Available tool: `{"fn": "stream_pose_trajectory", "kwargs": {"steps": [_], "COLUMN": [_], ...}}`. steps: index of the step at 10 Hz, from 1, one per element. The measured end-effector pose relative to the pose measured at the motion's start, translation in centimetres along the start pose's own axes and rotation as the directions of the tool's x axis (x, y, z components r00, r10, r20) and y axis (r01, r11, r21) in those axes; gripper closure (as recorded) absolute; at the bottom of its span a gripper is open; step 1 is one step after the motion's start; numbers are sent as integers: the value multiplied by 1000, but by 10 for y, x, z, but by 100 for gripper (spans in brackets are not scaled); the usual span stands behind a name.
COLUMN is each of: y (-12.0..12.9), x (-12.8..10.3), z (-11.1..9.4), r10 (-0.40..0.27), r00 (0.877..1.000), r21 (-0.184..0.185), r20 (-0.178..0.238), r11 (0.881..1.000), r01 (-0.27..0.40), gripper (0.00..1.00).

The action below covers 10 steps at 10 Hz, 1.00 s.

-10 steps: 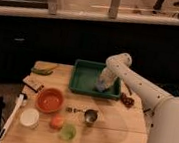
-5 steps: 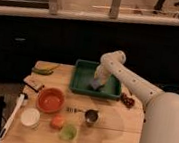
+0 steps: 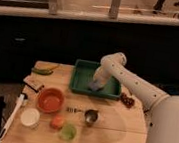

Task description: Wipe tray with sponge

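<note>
Wood table (image 3: 120, 128): hand (image 3: 96, 82) down at sponge (image 3: 93, 86) inside tray (image 3: 83, 71), nr front rim; grip can't tell.

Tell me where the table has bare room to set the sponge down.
Best patch: the near right part of the wooden table, bordered by the small metal cup and the dark-red cluster. The near left is crowded around the round orange-red bowl. The gripper sits inside the dark green plastic tray.

Light wooden table (image 3: 120, 128), dark wall (image 3: 47, 37) behind, pale railing (image 3: 91, 17) above, dim light
</note>
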<state>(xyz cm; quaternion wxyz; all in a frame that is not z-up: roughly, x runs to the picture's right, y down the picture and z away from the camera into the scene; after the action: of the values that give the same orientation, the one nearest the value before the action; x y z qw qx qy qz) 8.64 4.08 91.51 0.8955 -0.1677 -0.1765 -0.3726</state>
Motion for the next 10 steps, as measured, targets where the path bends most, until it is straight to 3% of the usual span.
{"fn": "stream_pose_trajectory", "kwargs": {"steps": [2,4,7,10], "y": [13,3,-12,-18], "x": [22,33,35,15], "z": [-5,-1,5,7], "r10": [36,45,28,-26], "r00": [999,998,999,999], "r21": [-6,1,14,37], "r20": [-36,-46,-31,19], "r11": [999,999,1000,999], "r01": [-36,-45,-27,26], "gripper": [100,100,100,100]}}
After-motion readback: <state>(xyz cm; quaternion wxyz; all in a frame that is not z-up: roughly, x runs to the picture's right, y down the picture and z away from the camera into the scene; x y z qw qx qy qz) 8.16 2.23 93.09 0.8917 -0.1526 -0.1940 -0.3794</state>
